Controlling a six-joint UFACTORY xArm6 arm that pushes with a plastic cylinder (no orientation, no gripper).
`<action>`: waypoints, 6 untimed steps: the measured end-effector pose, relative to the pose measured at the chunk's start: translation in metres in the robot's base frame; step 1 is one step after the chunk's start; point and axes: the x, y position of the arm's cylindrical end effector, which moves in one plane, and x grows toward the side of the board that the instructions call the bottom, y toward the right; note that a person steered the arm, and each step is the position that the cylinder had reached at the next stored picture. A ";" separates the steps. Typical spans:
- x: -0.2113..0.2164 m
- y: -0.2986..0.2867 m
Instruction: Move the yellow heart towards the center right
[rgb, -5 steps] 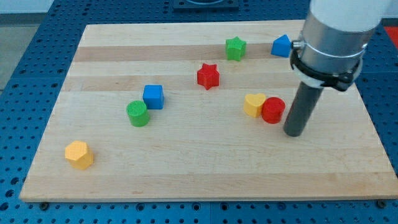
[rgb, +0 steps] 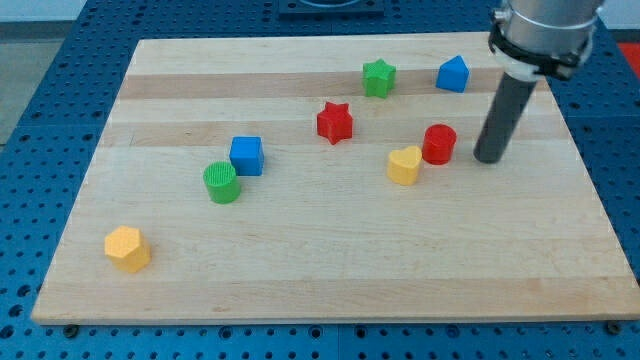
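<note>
**Yellow heart sits right of centre, tip standing off to its right**

Camera view: the yellow heart (rgb: 404, 166) lies flat on the counter (rgb: 300, 270), its lobes toward the view's upper right, touching the red cylinder (rgb: 438, 144). My tip (rgb: 487, 159) rests just right of that cylinder, apart from both. The arm carries no gripper, only the rod.

The board (rgb: 330, 270) is pale, smooth, striped wood; the yellow heart (rgb: 404, 166) looks like matt ridged plastic.
</note>
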 end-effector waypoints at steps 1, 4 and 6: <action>-0.013 -0.039; 0.024 -0.051; -0.024 -0.087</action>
